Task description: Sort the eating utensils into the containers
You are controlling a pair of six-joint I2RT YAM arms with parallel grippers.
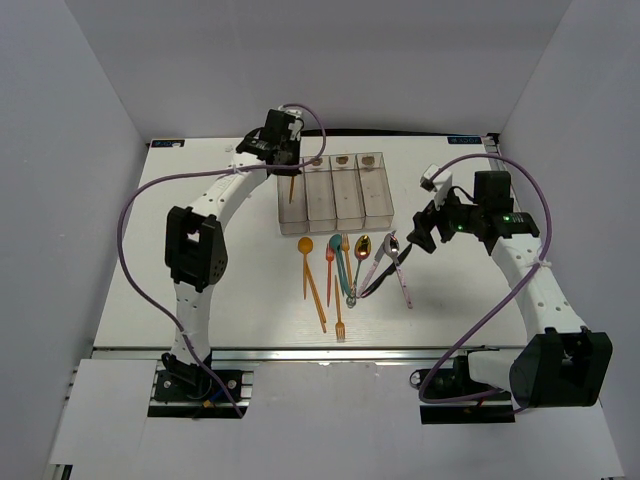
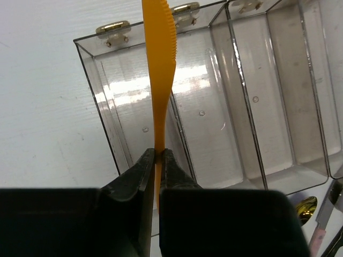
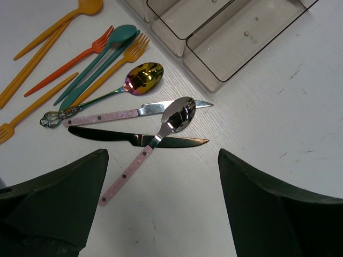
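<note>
Orange serrated knife (image 2: 161, 69) clamped by its handle in the left jaws, blade hanging over the leftmost compartment of the clear containers (image 2: 102, 101), close to its divider. Right jaws spread wide, gripping nothing, above the white counter (image 3: 278, 123). Below them a pink-handled spoon (image 3: 178, 113) lies across a black-handled knife (image 3: 99, 134), and the other eating utensils (image 3: 122, 33) lie loose near the containers.

Whole table (image 1: 250, 300) is being viewed from high behind the arm bases (image 1: 195, 385), looking down. Left wrist view being held close above the containers (image 2: 278, 107). Right wrist view being aimed down, close, at the utensils (image 3: 107, 115); containers being shared by all three views
</note>
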